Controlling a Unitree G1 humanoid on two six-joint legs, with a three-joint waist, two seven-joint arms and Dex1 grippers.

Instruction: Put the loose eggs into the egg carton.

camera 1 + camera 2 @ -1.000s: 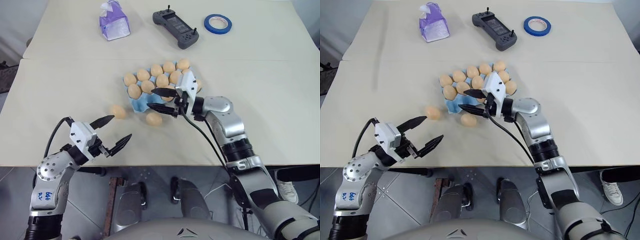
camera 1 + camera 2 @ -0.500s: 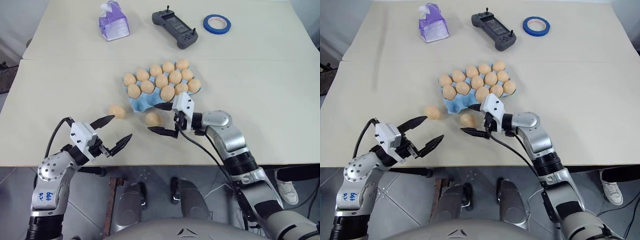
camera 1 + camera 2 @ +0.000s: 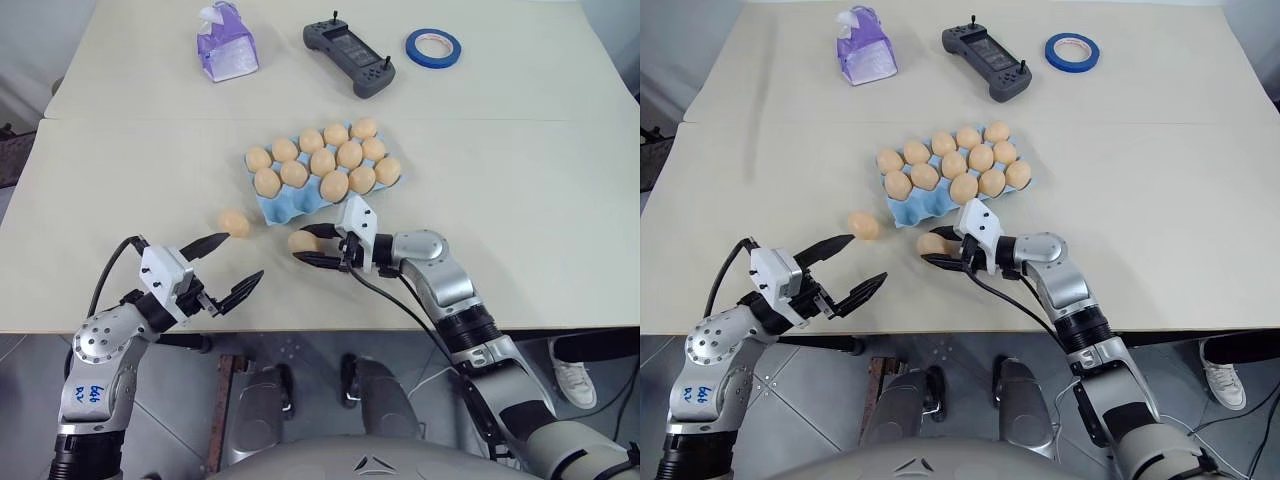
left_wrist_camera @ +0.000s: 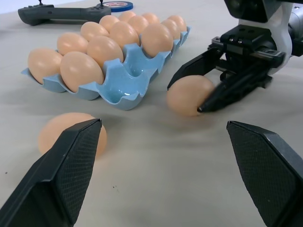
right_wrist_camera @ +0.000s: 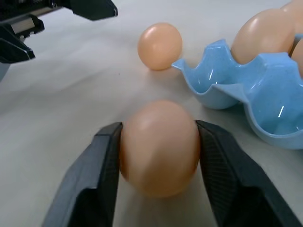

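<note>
Right wrist view has the right tool [image 5: 158, 142] clamped on a smooth tan oval egg [image 5: 158, 146] resting on the beige surface [image 3: 520, 200], just beside the light-blue moulded carton's [image 3: 283, 206] empty near cups; left tool [image 3: 225, 268] gapes wide, farther off.

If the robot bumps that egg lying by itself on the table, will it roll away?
Probably: the lone egg is round and smooth, lying on the flat table with the carton's corner close beside it. It would likely wobble in a curve, being oval. It may crack if squeezed hard.
</note>
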